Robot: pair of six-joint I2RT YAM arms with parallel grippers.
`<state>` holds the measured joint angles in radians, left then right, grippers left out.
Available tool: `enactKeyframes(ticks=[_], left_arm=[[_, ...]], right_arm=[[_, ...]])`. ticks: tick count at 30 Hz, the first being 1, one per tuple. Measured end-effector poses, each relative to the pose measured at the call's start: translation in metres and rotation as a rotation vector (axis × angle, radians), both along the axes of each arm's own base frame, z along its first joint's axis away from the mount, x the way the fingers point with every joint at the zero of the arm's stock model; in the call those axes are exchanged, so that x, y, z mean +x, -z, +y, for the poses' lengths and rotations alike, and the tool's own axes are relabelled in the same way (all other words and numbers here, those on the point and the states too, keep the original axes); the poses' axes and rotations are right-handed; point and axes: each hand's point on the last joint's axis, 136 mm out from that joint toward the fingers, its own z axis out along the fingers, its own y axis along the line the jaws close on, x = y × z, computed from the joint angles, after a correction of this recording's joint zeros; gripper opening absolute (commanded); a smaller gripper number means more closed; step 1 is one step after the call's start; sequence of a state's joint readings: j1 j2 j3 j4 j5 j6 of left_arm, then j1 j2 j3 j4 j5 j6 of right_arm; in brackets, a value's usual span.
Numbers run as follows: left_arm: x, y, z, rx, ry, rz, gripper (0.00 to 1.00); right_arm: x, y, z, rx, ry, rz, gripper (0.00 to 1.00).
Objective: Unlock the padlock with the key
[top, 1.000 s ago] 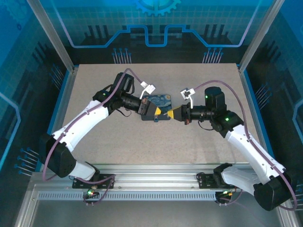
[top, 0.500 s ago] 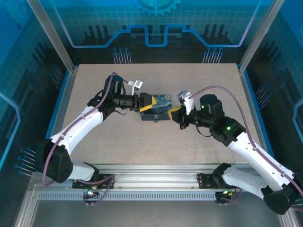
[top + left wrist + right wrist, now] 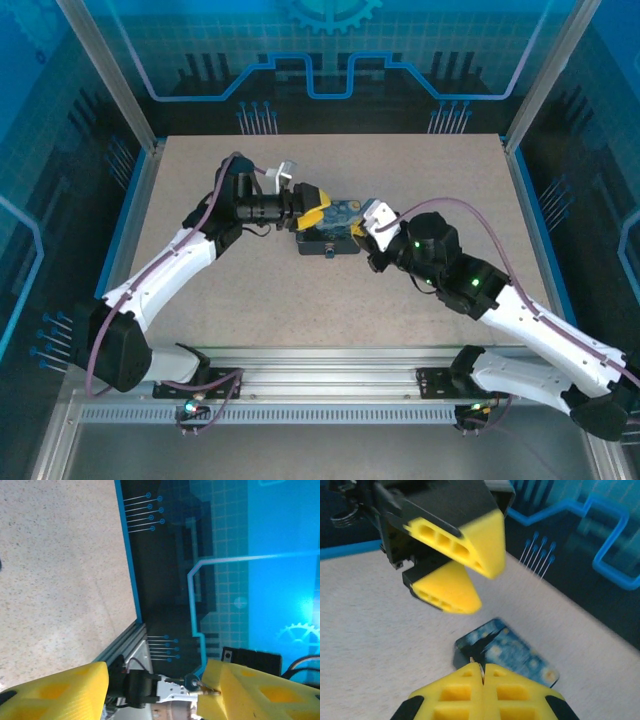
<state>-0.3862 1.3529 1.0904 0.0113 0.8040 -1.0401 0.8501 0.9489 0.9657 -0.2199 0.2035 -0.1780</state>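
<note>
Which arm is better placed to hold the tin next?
Left, probably: the left gripper hangs open high above the tin, while the right gripper is shut, so it must open first.

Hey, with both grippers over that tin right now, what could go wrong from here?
The right gripper seems to pinch the thin dark key by its end; it could twist or slip out. The left gripper hangs open close to it, so fingers could collide. Both sit over the tin, which a knock could shove.
</note>
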Motion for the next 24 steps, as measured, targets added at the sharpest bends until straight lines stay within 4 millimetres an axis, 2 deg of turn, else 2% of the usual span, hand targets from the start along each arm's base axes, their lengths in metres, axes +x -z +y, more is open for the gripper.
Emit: enactKeyframes(ticks=[7, 11, 17, 24], left_arm=[[0.004, -0.022, -0.006, -0.093, -0.014, 0.040, 0.59], [0.003, -0.038, -0.020, -0.150, 0.017, 0.056, 0.58], [-0.007, -0.058, -0.034, -0.202, 0.070, 0.056, 0.50], [-0.011, -0.066, -0.037, -0.226, 0.088, 0.063, 0.43]], right_arm=[[0.003, -0.023, 0.008, -0.151, 0.002, -0.306, 0.00], [0.009, -0.034, 0.009, -0.210, 0.023, -0.411, 0.00], [0.013, -0.037, 0.013, -0.271, 0.031, -0.481, 0.00], [0.014, -0.042, 0.013, -0.290, 0.044, -0.522, 0.00]])
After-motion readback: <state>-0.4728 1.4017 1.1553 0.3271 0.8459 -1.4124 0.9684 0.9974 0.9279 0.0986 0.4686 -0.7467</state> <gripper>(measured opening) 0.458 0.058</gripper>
